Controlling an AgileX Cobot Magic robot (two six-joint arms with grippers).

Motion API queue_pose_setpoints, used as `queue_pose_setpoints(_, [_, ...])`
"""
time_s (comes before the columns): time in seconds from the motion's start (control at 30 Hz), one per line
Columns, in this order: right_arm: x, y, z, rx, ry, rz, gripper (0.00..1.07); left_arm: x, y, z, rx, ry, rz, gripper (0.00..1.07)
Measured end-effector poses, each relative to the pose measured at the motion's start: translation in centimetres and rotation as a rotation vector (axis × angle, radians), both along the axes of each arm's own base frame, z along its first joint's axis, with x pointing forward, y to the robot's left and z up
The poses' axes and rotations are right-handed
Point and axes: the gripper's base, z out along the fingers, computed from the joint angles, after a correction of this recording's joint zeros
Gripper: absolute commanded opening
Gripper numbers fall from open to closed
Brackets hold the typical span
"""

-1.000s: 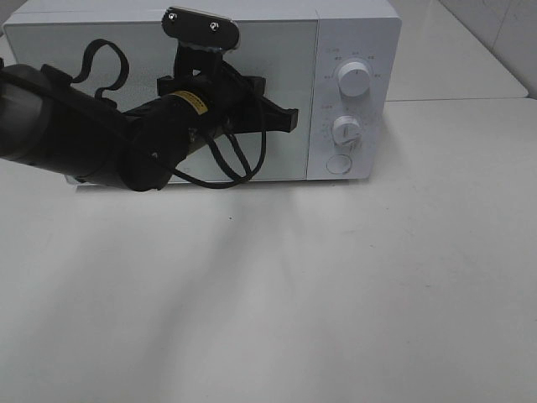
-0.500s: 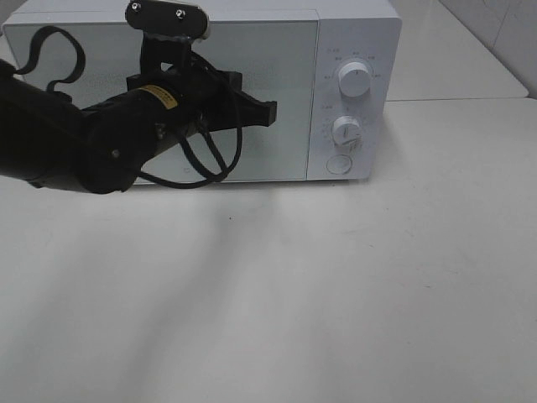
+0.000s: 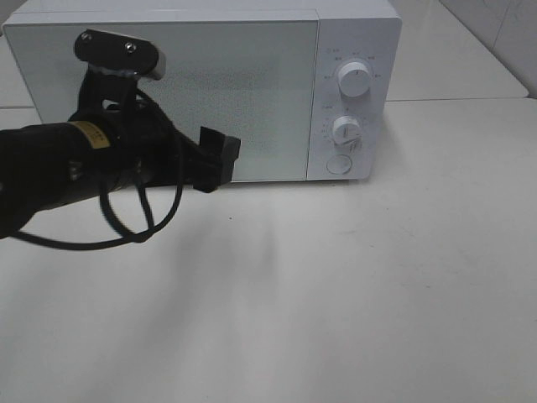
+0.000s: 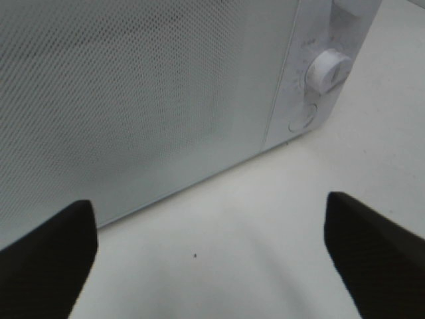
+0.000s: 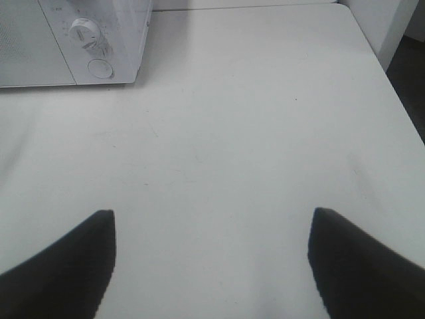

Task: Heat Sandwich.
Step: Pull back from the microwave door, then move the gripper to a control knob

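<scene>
- At the far side of the table (image 3: pixel 352 285), the white microwave (image 3: pixel 277 17) stands with its door (image 3: pixel 252 92) shut flush against the control panel.
- On the left gripper (image 4: pixel 207 212), the fingers (image 4: pixel 53 246) are spread wide and hold nothing. Only the mesh door and bare table show in the gap.
- Change noted: within the last second the left arm has drawn away from the right part of the door toward its middle, and nearer. The door has stayed shut throughout.
- On the right gripper (image 5: pixel 212 226), the fingers (image 5: pixel 66 259) stand wide apart and empty over bare table, to the right of and nearer than the microwave.
- The sandwich is not visible in any view. It is not on the visible table or in either gripper. Whether it lies behind the mesh door cannot be told.
- Judgement: with the door closed and the left arm backing off, loading is probably complete. That assumes the sandwich is inside.
- Judgement: the timer likely remains to be set, using the upper knob (image 3: pixel 353 81) or the lower knob (image 3: pixel 345 130). The right arm sits on the same side as that panel.
- Risk: the cable (image 3: pixel 126 239) looping low beneath the left arm could drag on the table.
</scene>
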Motion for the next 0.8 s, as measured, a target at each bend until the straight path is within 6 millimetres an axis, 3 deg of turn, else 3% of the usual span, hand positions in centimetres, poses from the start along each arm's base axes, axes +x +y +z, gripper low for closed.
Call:
queue_pose_setpoints(0.13, [0.0,0.0,0.0,0.0,0.0,0.0,0.76,-2.0,1.6,0.2,0.01,0.023,-0.007,1.01])
queue_pose_setpoints(0.3, [0.0,0.0,0.0,0.0,0.0,0.0,0.76,-3.0,2.5,0.6,0.032,0.097,-0.023,1.01])
queue_pose_setpoints(0.67, [0.0,0.0,0.0,0.0,0.0,0.0,0.76,-3.4,6.3,0.6,0.141,0.381,0.009,1.01])
queue_pose_setpoints(0.8, [0.0,0.0,0.0,0.0,0.0,0.0,0.76,-2.8,8.1,2.2,0.203,0.5,0.013,1.01])
